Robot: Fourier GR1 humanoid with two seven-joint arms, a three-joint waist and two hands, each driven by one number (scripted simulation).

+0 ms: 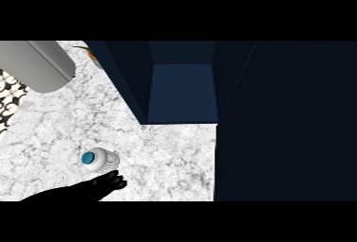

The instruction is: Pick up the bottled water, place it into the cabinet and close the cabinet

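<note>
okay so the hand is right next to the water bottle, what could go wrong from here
The bottled water stands upright on the marble counter with the left hand just below it, not yet curled round it; a nudge from the fingers might tip it. The open cabinet bay looks narrow, and its door stands close by, so the bottle could clip an edge going in.

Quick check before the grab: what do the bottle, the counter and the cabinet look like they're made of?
Bottled water: probably clear plastic, pale see-through body with a teal cap. Counter: looks like polished marble or similar stone, white with grey veining. Cabinet: dark navy panels, flat matte look, likely painted wood or laminate; cannot tell which. The left hand sits just below the bottle.
</note>
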